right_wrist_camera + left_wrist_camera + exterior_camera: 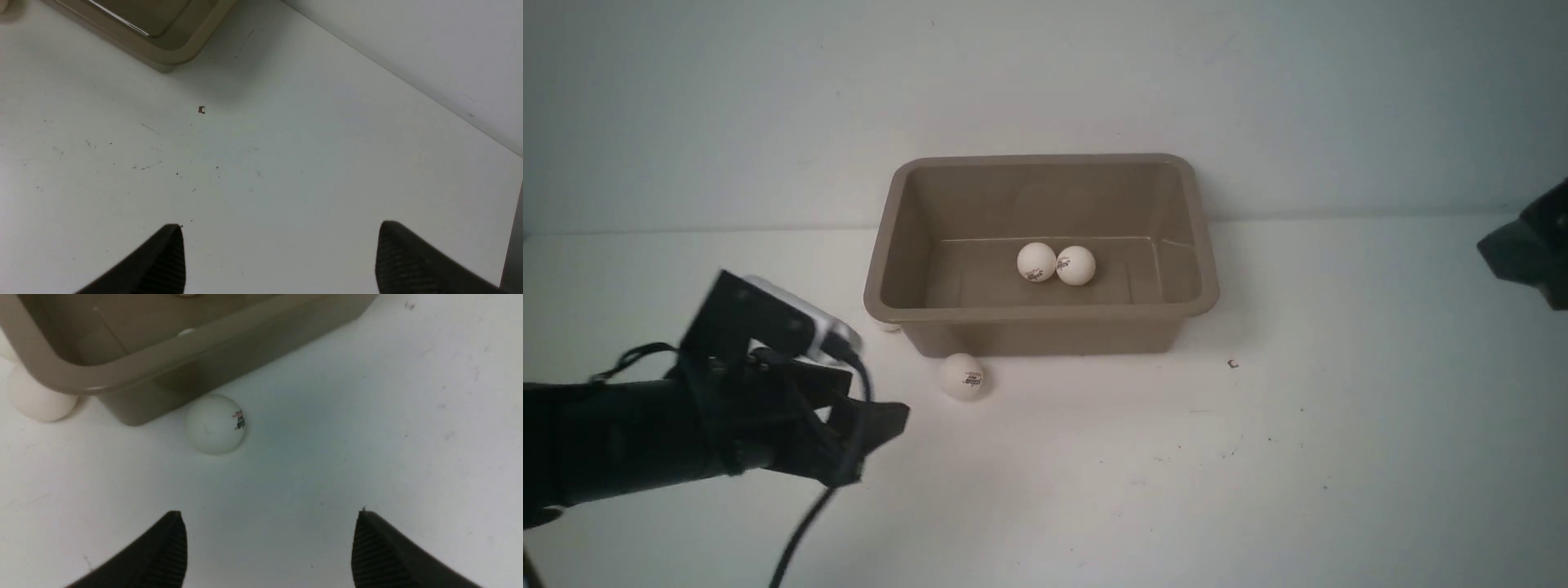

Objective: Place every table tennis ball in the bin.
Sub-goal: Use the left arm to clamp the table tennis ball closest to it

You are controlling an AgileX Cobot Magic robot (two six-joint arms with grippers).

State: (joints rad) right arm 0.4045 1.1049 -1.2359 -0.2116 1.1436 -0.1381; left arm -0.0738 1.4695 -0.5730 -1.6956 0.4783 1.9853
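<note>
**A:** Where are the table tennis balls lying at this moment?

**B:** Two are resting on the floor of the bin (1045, 162). The first inner ball (1036, 262) and the second inner ball (1076, 265) are touching each other. A third ball (962, 376) is sitting on the table (1339, 457), just beside the bin's near wall. A fourth ball (36, 398) is hiding partly under the flared rim at the near left corner.

**A:** And what are the grippers doing?

**B:** The left gripper (269, 517) is hanging above the table near the third ball. Its jaws are standing wide apart and holding nothing. The right gripper (281, 228) is hovering well apart on the other side, also spread and empty.

**A:** How should the left one be making this pick?

**B:** I am judging that it is going for the third ball. This ball is a smooth, glossy, light sphere, so it is probably rolling at the smallest push. The ribbed black pads (171, 547) should be coming down on both sides of its widest part and closing gently. The taupe plastic wall is very near, so a finger is risking to knock it.

**A:** And when it is releasing the ball?

**B:** The bin is having sloping walls and rounded corners, so letting go low over the opening is helping against bouncing.
</note>
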